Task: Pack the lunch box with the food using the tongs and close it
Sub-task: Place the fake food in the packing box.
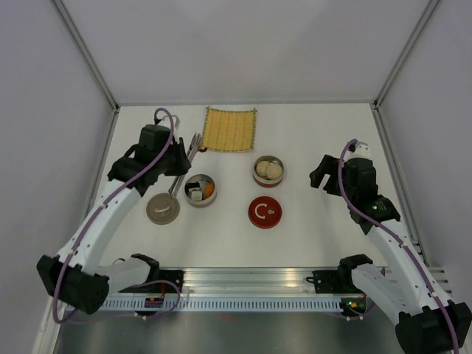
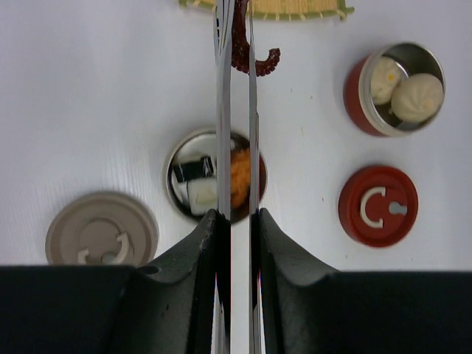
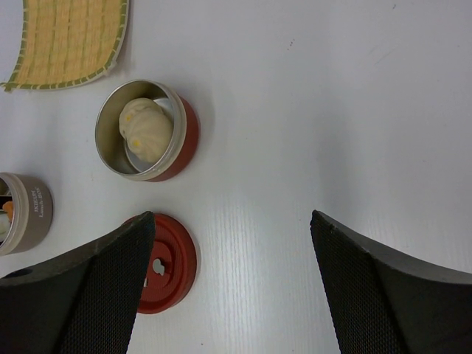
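Note:
My left gripper [image 2: 236,214] [image 1: 177,158] is shut on the silver tongs [image 2: 234,125] [image 1: 193,147], whose arms run forward to the edge of the mat. A dark red-brown piece [image 2: 254,57] sits between the arms near their tips. Under the tongs stands the grey tin [image 2: 188,177] [image 1: 200,189], holding a black-wrapped roll [image 2: 190,169], a white piece [image 2: 200,195] and an orange piece [image 2: 240,177]. The red tin [image 2: 358,92] [image 1: 268,170] [image 3: 188,136] holds two white buns [image 2: 417,96] [image 3: 146,131]. My right gripper [image 3: 230,217] [image 1: 321,173] hangs open over bare table, right of the red tin.
The yellow bamboo mat [image 1: 230,129] [image 3: 70,37] lies at the back. A grey lid [image 1: 163,207] [image 2: 102,230] lies left of the grey tin. In front of the red tin lies a red lid [image 1: 264,212] [image 2: 377,205] [image 3: 173,262]. White walls close in the table.

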### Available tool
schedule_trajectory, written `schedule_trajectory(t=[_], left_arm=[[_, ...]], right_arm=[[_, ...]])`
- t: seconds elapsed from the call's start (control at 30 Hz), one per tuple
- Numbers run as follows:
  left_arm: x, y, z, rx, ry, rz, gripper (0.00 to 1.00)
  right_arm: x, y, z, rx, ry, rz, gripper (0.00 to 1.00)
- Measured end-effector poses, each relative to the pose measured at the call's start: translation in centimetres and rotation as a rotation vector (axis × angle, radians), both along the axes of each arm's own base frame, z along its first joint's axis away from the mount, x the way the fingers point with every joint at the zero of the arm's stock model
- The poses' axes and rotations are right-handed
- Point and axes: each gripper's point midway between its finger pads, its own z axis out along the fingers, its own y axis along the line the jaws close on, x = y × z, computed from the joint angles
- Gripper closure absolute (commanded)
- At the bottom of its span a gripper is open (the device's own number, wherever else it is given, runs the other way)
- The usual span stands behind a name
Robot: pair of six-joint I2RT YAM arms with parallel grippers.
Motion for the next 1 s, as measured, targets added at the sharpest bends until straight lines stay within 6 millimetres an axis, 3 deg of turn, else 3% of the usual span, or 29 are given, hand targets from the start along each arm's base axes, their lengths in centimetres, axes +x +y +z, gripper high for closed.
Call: schedule_trajectory(t=[0.17, 0.33, 0.57, 0.7, 1.0], left_arm=[[-6.8, 1.9, 1.5, -0.069, -0.027, 0.001, 0.90], [-10.4, 2.3, -1.2, -0.090, 0.058, -0.015, 0.90], [-11.8, 1.5, -5.0, -0.091, 0.193, -0.053, 0.88], [-11.6, 1.0, -5.5, -0.102, 0.218, -0.070, 0.86], [-11.3, 1.2, -6.2, -0.081, 0.233, -0.054, 0.66]], right_arm=[[-0.5, 0.2, -1.5, 0.014, 0.038, 0.005, 0.08], [-1.2, 0.4, -3.8, 0.030, 0.079, 0.002, 0.08], [-2.3, 0.5, -5.6, 0.057, 0.119, -0.005, 0.08], [-2.4, 0.5, -5.1, 0.067, 0.100, -0.008, 0.08], [-2.9, 0.0, -5.1, 0.056, 0.103, -0.024, 0.08]])
